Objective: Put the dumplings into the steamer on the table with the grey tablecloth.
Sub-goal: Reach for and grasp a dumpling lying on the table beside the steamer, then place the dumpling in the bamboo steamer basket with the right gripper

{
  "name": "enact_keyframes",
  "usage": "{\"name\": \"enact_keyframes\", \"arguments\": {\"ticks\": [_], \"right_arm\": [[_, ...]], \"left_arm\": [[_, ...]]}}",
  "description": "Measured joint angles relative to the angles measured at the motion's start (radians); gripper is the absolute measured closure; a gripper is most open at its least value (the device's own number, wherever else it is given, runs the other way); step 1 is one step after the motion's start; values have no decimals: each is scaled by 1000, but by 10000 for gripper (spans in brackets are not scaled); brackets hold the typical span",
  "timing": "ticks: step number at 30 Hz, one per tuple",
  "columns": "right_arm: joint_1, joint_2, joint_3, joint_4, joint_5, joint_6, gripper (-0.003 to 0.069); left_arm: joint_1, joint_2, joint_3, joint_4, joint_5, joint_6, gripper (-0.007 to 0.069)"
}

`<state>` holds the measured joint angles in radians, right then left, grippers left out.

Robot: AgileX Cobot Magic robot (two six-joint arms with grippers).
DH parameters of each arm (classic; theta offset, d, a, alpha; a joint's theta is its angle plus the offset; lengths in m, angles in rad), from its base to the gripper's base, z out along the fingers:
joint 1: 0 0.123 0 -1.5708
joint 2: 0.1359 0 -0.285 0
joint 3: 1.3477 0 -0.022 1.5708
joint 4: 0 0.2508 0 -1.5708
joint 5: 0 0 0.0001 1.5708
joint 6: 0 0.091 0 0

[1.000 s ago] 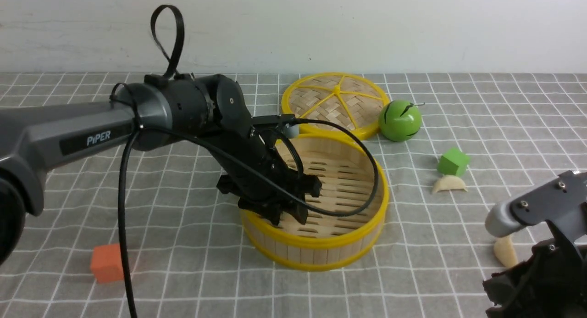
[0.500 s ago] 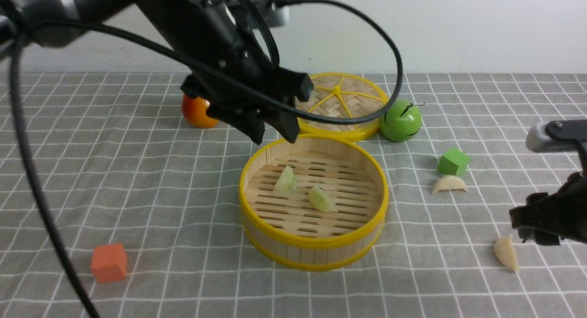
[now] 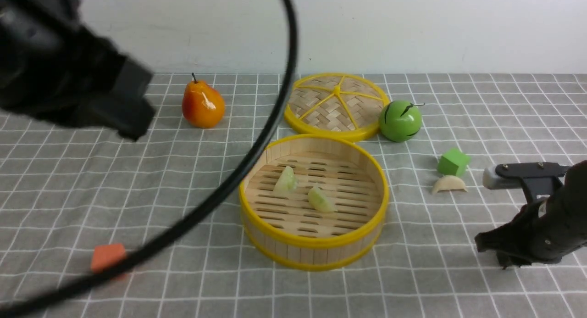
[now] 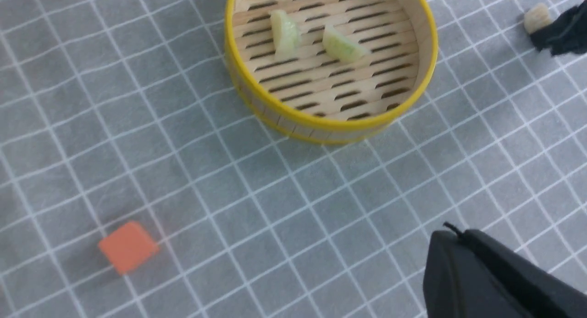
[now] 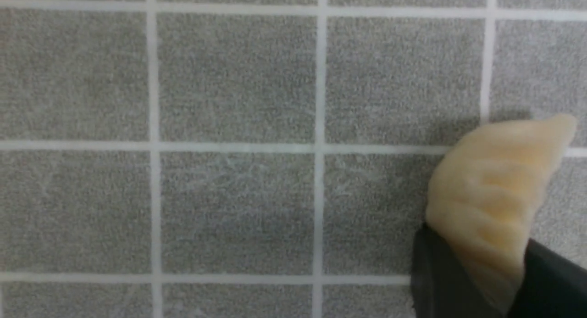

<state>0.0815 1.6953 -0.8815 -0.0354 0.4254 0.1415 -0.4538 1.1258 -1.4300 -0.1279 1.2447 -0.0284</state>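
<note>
The steamer stands mid-table on the grey tablecloth, with two greenish dumplings on its slatted floor. It also shows in the left wrist view. One cream dumpling lies on the cloth beside a green cube. My right gripper is down at the cloth on the right, closing on the other cream dumpling, which sits between its fingers. My left gripper is raised high at the left, blurred, shut and empty.
The flat woven lid lies behind the steamer, with a green ball beside it and a toy pear to the left. A green cube and an orange cube lie on the cloth. A black cable crosses the front view.
My left gripper rose out of the steamer and swung up and left, leaving two greenish dumplings inside. My right gripper came down onto the cream dumpling at the right front.
</note>
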Motion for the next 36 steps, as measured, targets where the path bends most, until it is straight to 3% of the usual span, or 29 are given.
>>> {"name": "enact_keyframes", "arguments": {"ticks": [5,14,19,27,30,36], "right_arm": [[45,-68,-92,35,77,-51,512],[303,36,-490,298,200,-352,512],[349,237,-689,346,211,-380,512],[349,471,-877,350,288,-377,505],[349,490,-887,358,300,-373,464],[349,487,-912,364,336,-366,205]], "left_arm": [[0,-216,291,52,-62,-47,638],[0,-438,852,153,-446,-49,638],[0,-450,975,159,-614,-49,638],[0,-450,985,160,-670,-49,638],[0,-450,985,160,-672,-49,638],[0,-450,985,160,-682,-49,638]]}}
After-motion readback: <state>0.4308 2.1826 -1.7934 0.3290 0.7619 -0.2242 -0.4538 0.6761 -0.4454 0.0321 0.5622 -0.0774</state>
